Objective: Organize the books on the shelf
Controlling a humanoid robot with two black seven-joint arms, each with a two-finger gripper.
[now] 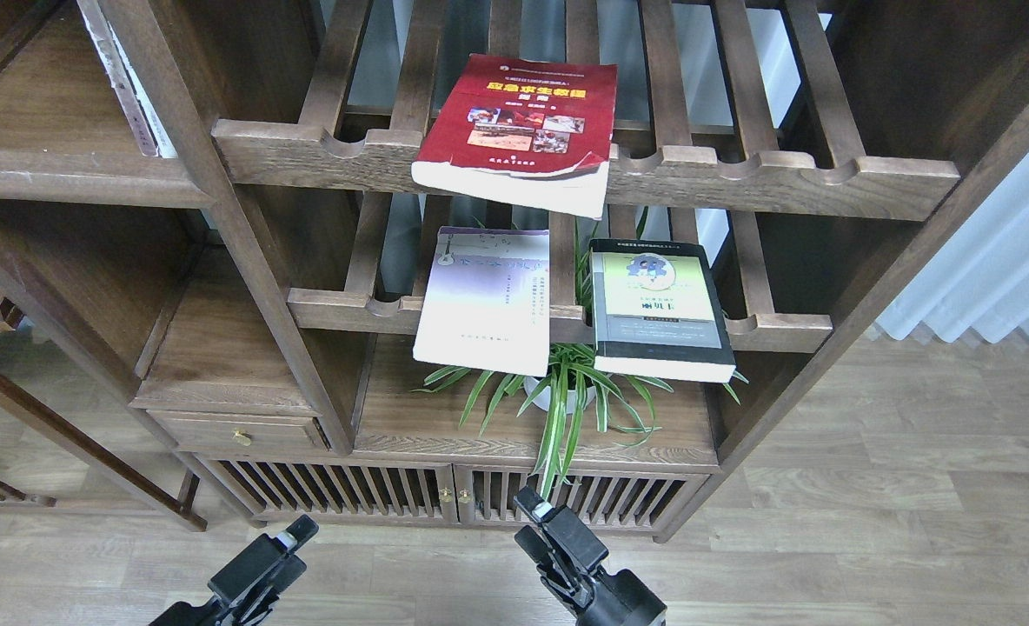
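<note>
A red book (514, 130) with a yellow title lies flat on the upper slatted rack, overhanging its front rail. On the lower slatted rack lie a pale lavender-white book (484, 300) and, to its right, a black-edged yellow-green book (658, 309); both stick out over the rail. The solid dark-brown shelf (54, 169) runs along the upper left. My left gripper (293, 532) and right gripper (534, 511) hang low by the floor, well below the books and holding nothing. They look dark and small, so their fingers cannot be told apart.
A potted spider plant (567, 396) stands on a solid board (410, 422) under the lower rack, its leaves rising between the two lower books. A thin pale panel (132, 96) leans at the upper-left shelf's right end. A drawer (236, 430) and slatted cabinet doors (349, 491) sit below.
</note>
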